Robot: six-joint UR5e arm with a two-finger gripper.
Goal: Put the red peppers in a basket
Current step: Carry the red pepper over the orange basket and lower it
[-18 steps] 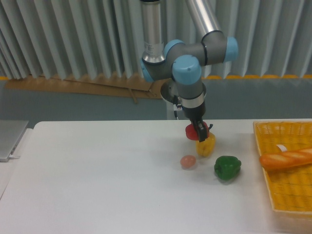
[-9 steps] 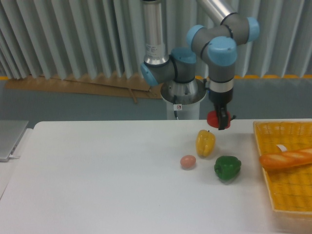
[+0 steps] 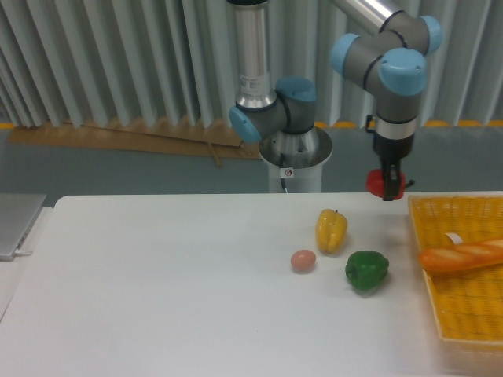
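Gripper (image 3: 389,185) clamped on red pepper (image 3: 379,182), held in air above table (image 3: 157,283), just left of basket (image 3: 464,314). Yellow pepper (image 3: 331,230), green pepper (image 3: 366,270) below-left.

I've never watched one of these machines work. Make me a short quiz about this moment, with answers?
1. True or false: the red pepper already lies inside the basket.
2. Which item already lies in the basket? A) a green pepper B) a bread loaf C) an egg
3. Fill in: the claw holds the ____ pepper above the table.

Key:
1. False; it hangs in the claw, just left of the basket.
2. B, the bread loaf. The green pepper, yellow pepper and egg sit on the table.
3. Red.
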